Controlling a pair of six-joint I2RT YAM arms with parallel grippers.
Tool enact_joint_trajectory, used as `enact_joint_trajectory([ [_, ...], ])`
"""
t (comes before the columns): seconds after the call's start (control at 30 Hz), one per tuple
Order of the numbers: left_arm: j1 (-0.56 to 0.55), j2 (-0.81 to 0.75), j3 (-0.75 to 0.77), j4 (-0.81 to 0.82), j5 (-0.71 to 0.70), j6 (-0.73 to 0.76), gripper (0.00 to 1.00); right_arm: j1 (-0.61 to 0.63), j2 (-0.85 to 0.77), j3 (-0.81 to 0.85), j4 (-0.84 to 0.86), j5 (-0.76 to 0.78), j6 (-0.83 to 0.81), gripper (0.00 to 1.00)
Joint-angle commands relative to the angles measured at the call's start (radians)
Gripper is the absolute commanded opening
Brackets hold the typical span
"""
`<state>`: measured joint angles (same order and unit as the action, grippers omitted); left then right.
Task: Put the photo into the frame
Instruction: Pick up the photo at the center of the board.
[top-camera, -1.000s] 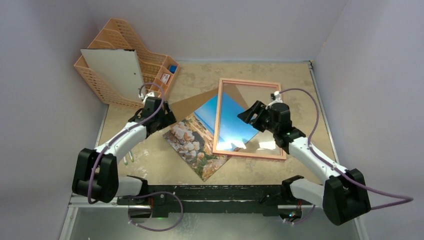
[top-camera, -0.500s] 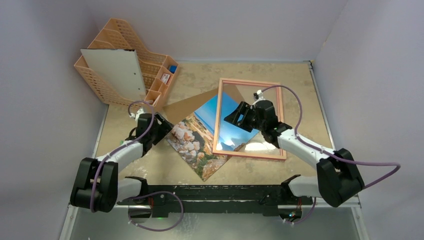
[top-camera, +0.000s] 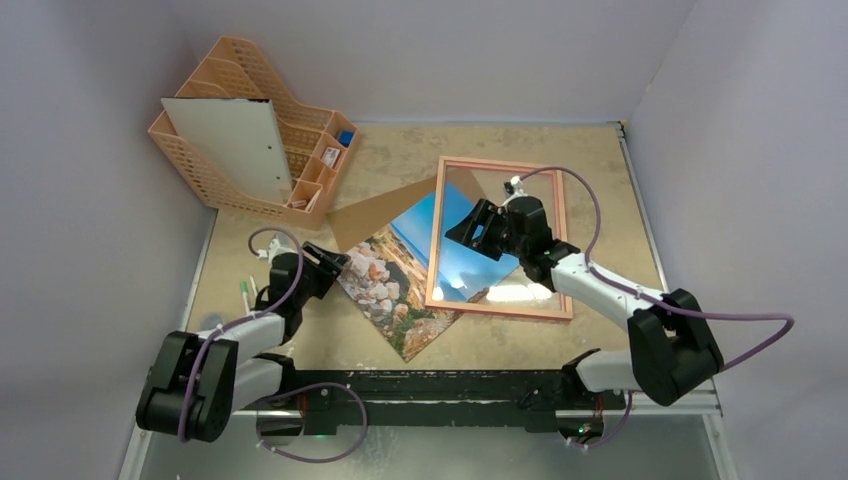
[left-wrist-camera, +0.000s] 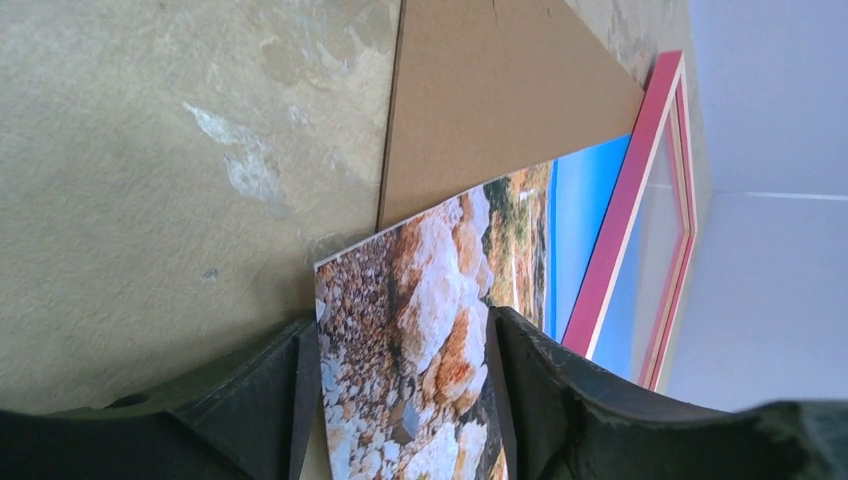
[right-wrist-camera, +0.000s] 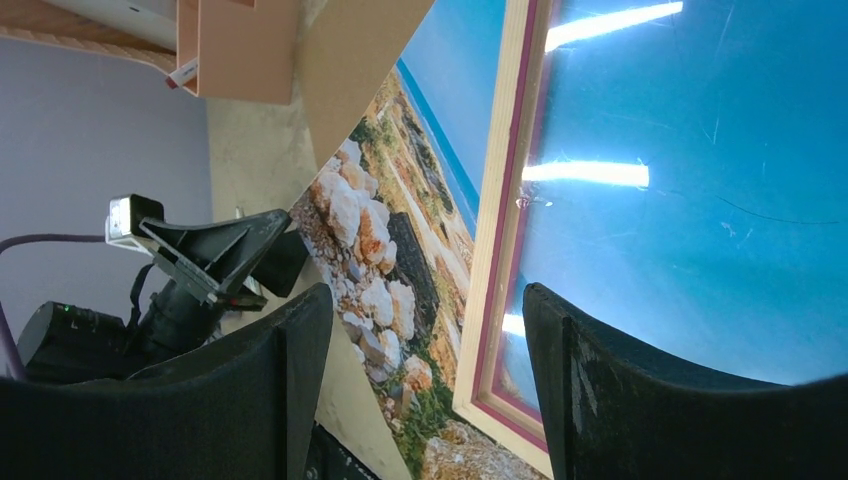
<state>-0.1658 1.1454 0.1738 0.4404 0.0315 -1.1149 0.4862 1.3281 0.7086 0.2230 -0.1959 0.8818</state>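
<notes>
Your left jaws spread astride corner of thin blue-sky coast photo (left-wrist-camera: 420, 300), likely to shift it | right jaws spread over pink-red rectangular frame (right-wrist-camera: 497, 200), bracing?

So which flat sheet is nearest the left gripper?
The photo: its rocky corner shows between the left gripper's fingers; the plain brown backing board lies farther off.

I can read no text, brand or number anywhere from here; the small white-and-red tag (top-camera: 331, 155) in the orange desk organiser (top-camera: 200, 165) is too tiny for me to make out.
</notes>
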Motion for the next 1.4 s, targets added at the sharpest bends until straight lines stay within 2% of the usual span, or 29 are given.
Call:
enact_joint_trajectory([
  [0.0, 0.002, 0.02, -0.044, 0.206, 0.074, -0.02, 0.58, 0.009, 0.011, 0.049, 0.019, 0.013, -0.003, 0.72],
  [0.13, 0.002, 0.07, -0.05, 0.341, 0.142, -0.025, 0.49, 0.008, 0.015, 0.053, 0.017, 0.016, -0.008, 0.71],
  [0.27, 0.002, 0.081, -0.053, 0.397, 0.161, -0.023, 0.38, 0.008, 0.017, 0.055, 0.016, 0.016, -0.008, 0.71],
  [0.4, 0.002, 0.055, -0.04, 0.363, 0.155, 0.006, 0.26, 0.008, 0.015, 0.052, 0.015, 0.019, -0.007, 0.71],
  [0.5, 0.002, 0.039, -0.015, 0.331, 0.156, 0.037, 0.1, 0.008, 0.014, 0.051, 0.012, 0.021, -0.008, 0.71],
  [0.6, 0.002, 0.018, 0.045, 0.221, 0.151, 0.074, 0.0, 0.008, 0.01, 0.055, 0.002, 0.032, -0.009, 0.71],
  [0.8, 0.002, -0.044, 0.263, -0.097, 0.13, 0.163, 0.0, 0.008, -0.006, 0.081, -0.041, 0.074, -0.029, 0.71],
  [1.03, 0.002, -0.084, 0.56, -0.467, 0.05, 0.367, 0.0, 0.008, -0.028, 0.1, -0.102, 0.086, -0.029, 0.71],
  [1.2, 0.001, -0.081, 0.784, -0.634, 0.005, 0.523, 0.0, 0.009, -0.045, 0.104, -0.114, 0.11, -0.023, 0.73],
  [1.37, 0.002, -0.038, 0.984, -0.713, 0.074, 0.648, 0.0, 0.009, -0.065, 0.105, -0.097, 0.108, 0.0, 0.79],
])
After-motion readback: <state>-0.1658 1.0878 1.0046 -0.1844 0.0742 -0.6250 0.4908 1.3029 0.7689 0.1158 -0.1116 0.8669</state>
